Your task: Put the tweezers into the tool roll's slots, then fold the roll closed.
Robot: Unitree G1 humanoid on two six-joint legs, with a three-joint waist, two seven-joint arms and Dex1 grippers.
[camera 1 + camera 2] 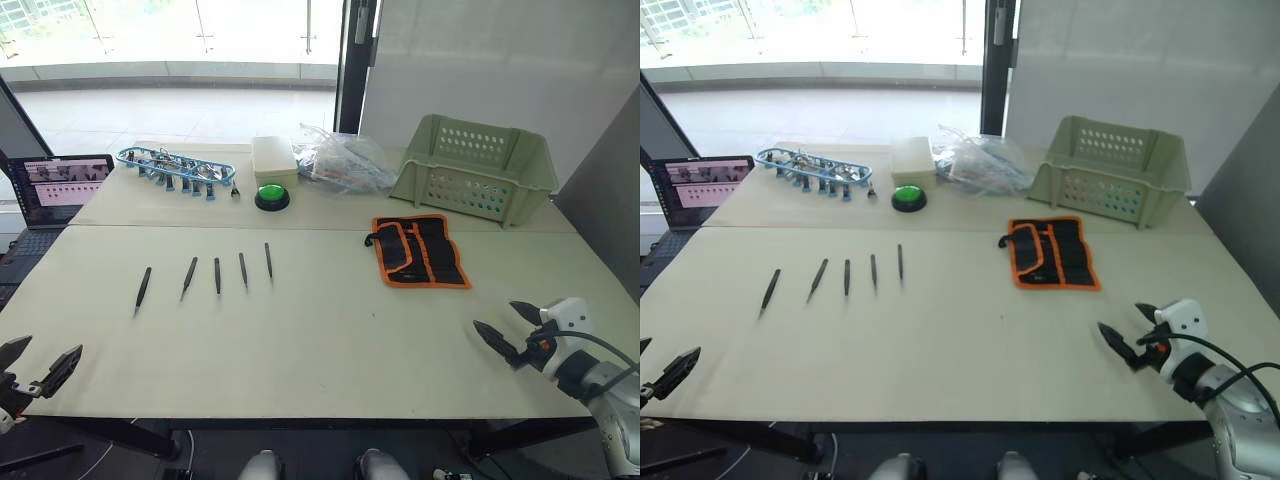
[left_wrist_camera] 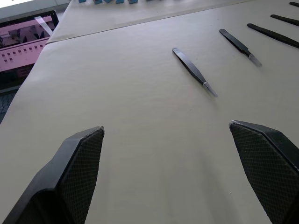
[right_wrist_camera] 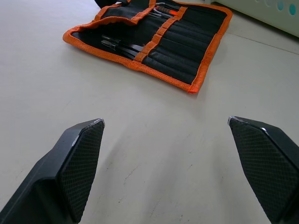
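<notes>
Left end effector (image 1: pixel 35 365) hangs at the worktop's (image 1: pixel 330 340) near-left edge, fingers spread wide, nothing in them. Five tweezers (image 1: pixel 217 275) lie in a row left of centre. Tool roll (image 1: pixel 420 250) lies open further right, near the green basket (image 1: pixel 475 165). Right end effector (image 1: pixel 508 328) sits near-right, also wide and empty.

Table (image 1: pixel 330 340) with laid-out tools

Five tweezers (image 1: pixel 216 275) lay in a row at left, the roll (image 1: pixel 420 250) open at right; far off sat a basket (image 1: pixel 475 165), bag (image 1: pixel 345 160), button (image 1: pixel 272 196), box (image 1: pixel 274 158) and clip rack (image 1: pixel 175 170).
</notes>
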